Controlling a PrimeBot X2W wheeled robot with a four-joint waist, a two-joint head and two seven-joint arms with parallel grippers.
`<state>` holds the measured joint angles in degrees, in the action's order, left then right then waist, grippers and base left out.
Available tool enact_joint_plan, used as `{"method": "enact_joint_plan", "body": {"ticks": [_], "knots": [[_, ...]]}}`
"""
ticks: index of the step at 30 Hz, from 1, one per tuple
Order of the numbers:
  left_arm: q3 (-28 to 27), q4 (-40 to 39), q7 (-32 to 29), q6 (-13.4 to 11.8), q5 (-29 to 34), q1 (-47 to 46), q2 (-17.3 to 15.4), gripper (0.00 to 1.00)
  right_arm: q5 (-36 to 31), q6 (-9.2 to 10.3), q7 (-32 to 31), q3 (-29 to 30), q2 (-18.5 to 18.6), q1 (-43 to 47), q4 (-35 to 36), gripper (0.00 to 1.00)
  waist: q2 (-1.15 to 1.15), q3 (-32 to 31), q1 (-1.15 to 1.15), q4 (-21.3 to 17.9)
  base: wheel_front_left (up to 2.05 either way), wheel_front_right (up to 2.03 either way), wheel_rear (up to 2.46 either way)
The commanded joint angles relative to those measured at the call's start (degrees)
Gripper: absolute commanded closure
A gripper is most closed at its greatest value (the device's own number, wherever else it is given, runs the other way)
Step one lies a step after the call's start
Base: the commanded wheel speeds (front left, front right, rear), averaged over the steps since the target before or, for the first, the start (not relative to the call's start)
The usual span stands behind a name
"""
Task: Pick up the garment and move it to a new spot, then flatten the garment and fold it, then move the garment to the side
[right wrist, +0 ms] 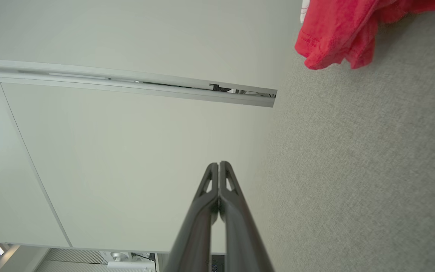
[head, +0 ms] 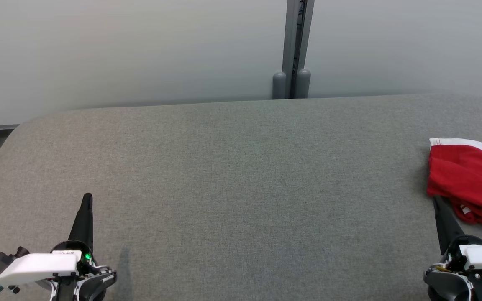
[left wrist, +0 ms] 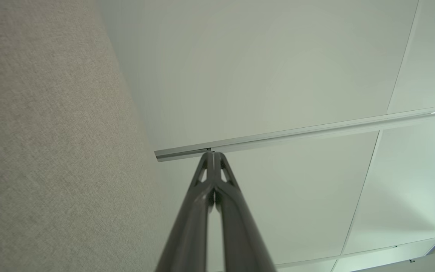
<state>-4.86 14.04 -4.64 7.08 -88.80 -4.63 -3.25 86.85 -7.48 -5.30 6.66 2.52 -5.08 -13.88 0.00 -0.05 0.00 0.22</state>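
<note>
Far left, near edge of the table (head: 241, 167): left gripper (head: 87, 198) low in the head view, white wrist housing (head: 36, 266) behind it with a green light on. Its two dark fingers point away from the robot, over bare grey fabric. Jaws together and holding nothing. In the left wrist view the fingers (left wrist: 198, 196) meet along their length, the tips closed in front of a pale metal rail (left wrist: 296, 134).

Centre: open grey cloth-covered tabletop with rounded far corners. Behind it is a plain pale wall (head: 140, 50). A grey vertical post (head: 295, 42) rises from the table's far edge, a little right of middle.

Right: the garment (head: 467, 179), red, lies loosely bunched on the table at its right side, cut off by the frame's edge. A white band (head: 471, 144) runs along its far edge, and a small white tag (head: 467, 210) shows near its front hem.

Far right, near edge: right gripper (head: 437, 202), fingers pointing away from the robot. In the head view the tip sits right at the garment's near-left corner. The right wrist view shows the red cloth lying ahead and off to one side of the fingers (right wrist: 202, 211), apart from them, with grey fabric between. Jaws pressed together, nothing in them.
</note>
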Motion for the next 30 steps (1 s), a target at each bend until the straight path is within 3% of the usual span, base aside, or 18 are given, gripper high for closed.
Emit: {"method": "enact_joint_plan", "body": {"ticks": [1,12,30], "knots": [[-0.40,-0.10,-0.30,0.49,-0.71,-1.21,-0.39,1.00,1.11,-0.02,-0.37,-0.01,0.52,-0.72,0.01,1.00,0.00,0.01,0.00,-0.01,0.00,0.00,0.00],[-1.12,0.00,-1.45,0.62,-4.33,-2.13,-0.36,1.00,5.80,-0.02,-1.38,-0.15,0.60,-1.57,-0.23,1.00,0.00,0.22,0.00,-0.21,0.00,0.00,0.00],[-1.30,0.01,-1.60,0.49,-4.07,-1.96,-0.19,1.00,5.62,-0.02,-1.44,-0.15,0.60,-1.38,-0.24,1.00,0.00,0.23,0.00,-0.22,0.00,0.00,0.00]]}}
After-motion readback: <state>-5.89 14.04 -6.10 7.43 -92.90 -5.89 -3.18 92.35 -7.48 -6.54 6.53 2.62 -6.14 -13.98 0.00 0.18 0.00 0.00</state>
